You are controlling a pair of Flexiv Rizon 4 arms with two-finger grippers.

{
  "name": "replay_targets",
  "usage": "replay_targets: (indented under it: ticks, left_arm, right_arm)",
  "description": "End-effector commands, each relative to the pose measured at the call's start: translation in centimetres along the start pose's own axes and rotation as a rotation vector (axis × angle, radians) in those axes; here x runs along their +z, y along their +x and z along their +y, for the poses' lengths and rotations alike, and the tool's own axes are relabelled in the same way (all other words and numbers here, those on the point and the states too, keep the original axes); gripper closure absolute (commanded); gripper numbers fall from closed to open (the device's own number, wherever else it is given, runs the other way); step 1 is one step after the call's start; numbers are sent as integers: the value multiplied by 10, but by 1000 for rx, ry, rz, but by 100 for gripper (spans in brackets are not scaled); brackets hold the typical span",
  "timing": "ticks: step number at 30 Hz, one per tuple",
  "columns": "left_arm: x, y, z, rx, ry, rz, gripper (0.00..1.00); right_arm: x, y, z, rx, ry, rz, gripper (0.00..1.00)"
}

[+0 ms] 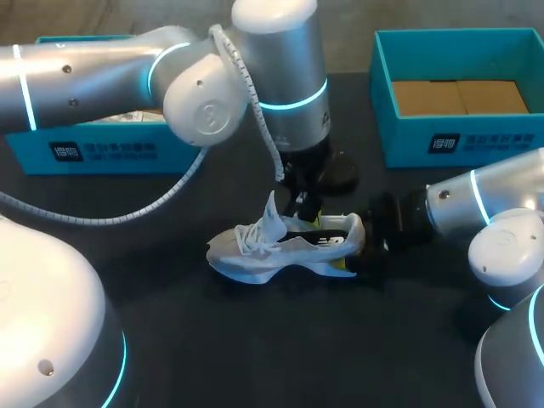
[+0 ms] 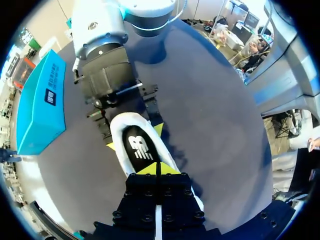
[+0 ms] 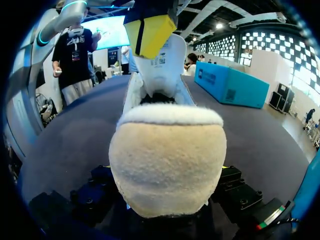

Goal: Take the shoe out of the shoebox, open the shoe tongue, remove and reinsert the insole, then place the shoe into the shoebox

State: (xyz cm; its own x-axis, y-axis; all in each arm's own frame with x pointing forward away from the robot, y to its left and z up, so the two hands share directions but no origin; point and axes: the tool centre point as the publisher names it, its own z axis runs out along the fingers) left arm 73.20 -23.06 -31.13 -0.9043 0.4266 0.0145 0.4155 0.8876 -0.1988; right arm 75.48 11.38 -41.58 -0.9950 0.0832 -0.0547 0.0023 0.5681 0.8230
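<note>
Head view finds the white shoe point(image 1: 280, 251) out of the box and lying at the centre of the dark table point(image 1: 255, 348), toe toward 9 o'clock, heel toward 3. My right gripper point(image 1: 357, 252), coming in from 3 o'clock, clamps the heel from both sides; the left wrist view shows its yellow tips flanking the collar. My left gripper point(image 1: 303, 212) stands over the shoe's mouth, its tips pinched together clear of the tongue point(image 3: 165, 65), which stands upright in the right wrist view. Below it the black insole point(image 2: 140, 147) lies exposed inside the shoe. One teal shoebox point(image 1: 93, 155) sits at 10 o'clock, a second shoebox point(image 1: 459, 143) at 2 o'clock. I judge the tongue-opening step to be done. Next, the tongue must stay open without flopping shut. My left gripper then has to reach into the mouth and pinch the insole's edge while my right holds the heel firm.
</note>
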Motion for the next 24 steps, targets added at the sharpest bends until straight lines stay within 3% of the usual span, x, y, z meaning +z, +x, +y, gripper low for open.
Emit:
replay_targets:
  ticks: [1, 11, 24]
  left_arm:
    - [24, -8, 2, -1, 22, 25, 100]
    - [52, -10, 2, -19, 20, 44, 100]
    - [68, 12, 15, -36, 24, 122, 100]
  right_arm:
    - [4, 0, -2, -1, 2, -1, 100]
    - [4, 0, -2, -1, 2, -1, 100]
    - [4, 0, -2, -1, 2, -1, 100]
